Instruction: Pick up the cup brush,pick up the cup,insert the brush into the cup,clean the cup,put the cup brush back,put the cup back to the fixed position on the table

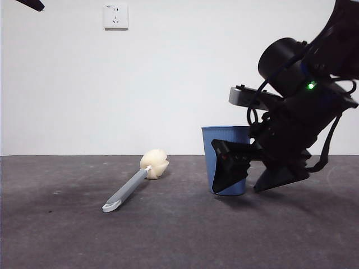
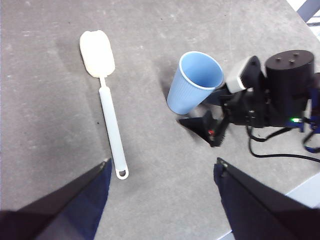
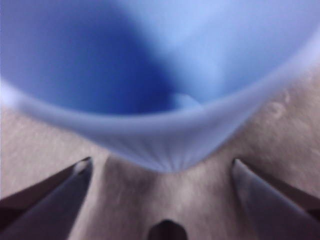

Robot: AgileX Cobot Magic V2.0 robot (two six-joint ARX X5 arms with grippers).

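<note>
The light blue ribbed cup (image 1: 224, 144) stands upright on the table (image 1: 168, 235), right of centre. My right gripper (image 1: 249, 179) is low at the cup's right side and open. One jaw crosses in front of the cup's lower part. In the right wrist view the cup (image 3: 160, 75) fills the upper part of the frame, with the right gripper (image 3: 162, 165) open on either side of its base. The cup brush (image 1: 134, 182) lies flat to the left, with its cream sponge head toward the wall. From high above, the open, empty left gripper (image 2: 163, 162) looks down on the cup brush (image 2: 107, 110), the cup (image 2: 192, 85) and the right gripper (image 2: 210, 122).
A white wall with a power socket (image 1: 115, 15) rises behind the table. The left arm shows only as a black tip (image 1: 31, 4) in the top left corner. The table's edge (image 2: 310, 190) runs close behind the right arm.
</note>
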